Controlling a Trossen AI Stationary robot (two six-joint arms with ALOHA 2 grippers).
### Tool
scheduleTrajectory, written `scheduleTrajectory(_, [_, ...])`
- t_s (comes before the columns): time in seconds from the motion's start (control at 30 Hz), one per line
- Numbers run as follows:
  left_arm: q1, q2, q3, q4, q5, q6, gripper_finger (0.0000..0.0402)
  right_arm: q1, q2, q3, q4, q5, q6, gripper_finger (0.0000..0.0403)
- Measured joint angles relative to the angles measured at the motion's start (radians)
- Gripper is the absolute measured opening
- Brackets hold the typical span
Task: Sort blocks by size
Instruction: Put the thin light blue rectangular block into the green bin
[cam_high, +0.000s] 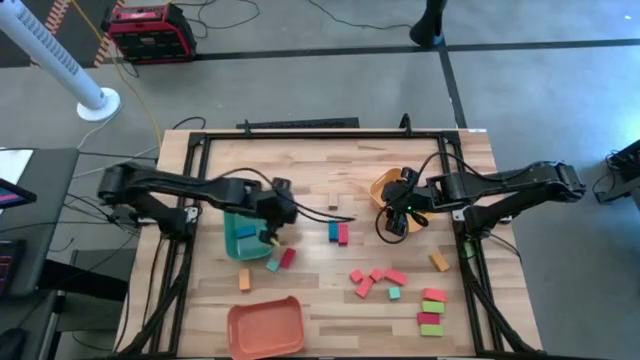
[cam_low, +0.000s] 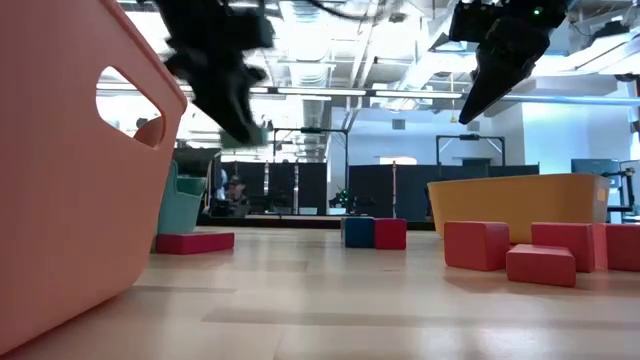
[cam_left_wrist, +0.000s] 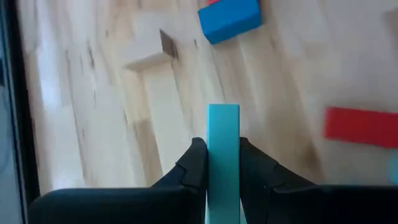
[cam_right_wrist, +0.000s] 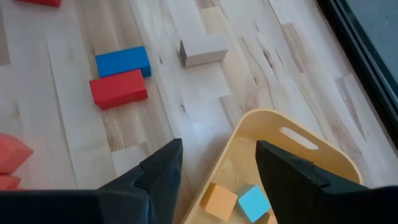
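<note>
My left gripper (cam_high: 268, 236) is shut on a teal block (cam_left_wrist: 222, 127), above the table beside the teal-green tray (cam_high: 238, 240). My right gripper (cam_high: 398, 218) is open and empty above the yellow-orange tray (cam_right_wrist: 298, 155), which holds an orange cube (cam_right_wrist: 219, 200) and a blue cube (cam_right_wrist: 254, 203). A blue and a red block (cam_high: 337, 233) lie side by side mid-table. More red, pink, green and orange blocks (cam_high: 378, 280) lie flat toward the near right. My left gripper pinches the teal block by its two broad faces (cam_left_wrist: 222, 146) between the two fingers. The block's narrow edge faces the wrist camera, and its free end sticks out past the fingertips. It is lifted clear of the table.
A salmon-red tray (cam_high: 265, 328) stands at the near edge, left of centre. A teal, a red and an orange block (cam_high: 272, 264) lie just near of the teal-green tray. A stack of red and green bars (cam_high: 432, 312) lies near right. A plain wooden piece (cam_right_wrist: 202, 50) lies mid-table.
</note>
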Motion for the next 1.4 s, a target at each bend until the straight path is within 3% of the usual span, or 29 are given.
scheduleTrajectory(0.23, [-0.059,-0.206,-0.033,-0.231,-0.005,-0.264,0.0050,0.000,0.000,0.000,0.001,0.000,-0.015,0.0235])
scheduleTrajectory(0.5, [-0.088,-0.260,-0.201,-0.269,-0.005,-0.455,0.0051,0.000,0.000,0.000,0.006,0.000,-0.016,0.0235])
scheduleTrajectory(0.73, [-0.088,-0.256,-0.285,-0.209,-0.005,-0.479,0.0052,0.001,0.000,0.000,0.006,0.000,-0.011,0.0235])
scheduleTrajectory(1.17, [-0.088,-0.256,-0.290,-0.194,-0.005,-0.489,0.0054,0.001,0.000,0.000,0.013,0.000,0.001,0.0235])
scheduleTrajectory(1.4, [-0.089,-0.256,-0.290,-0.194,-0.005,-0.516,0.0088,0.001,0.000,0.000,0.013,0.000,0.001,0.0235])
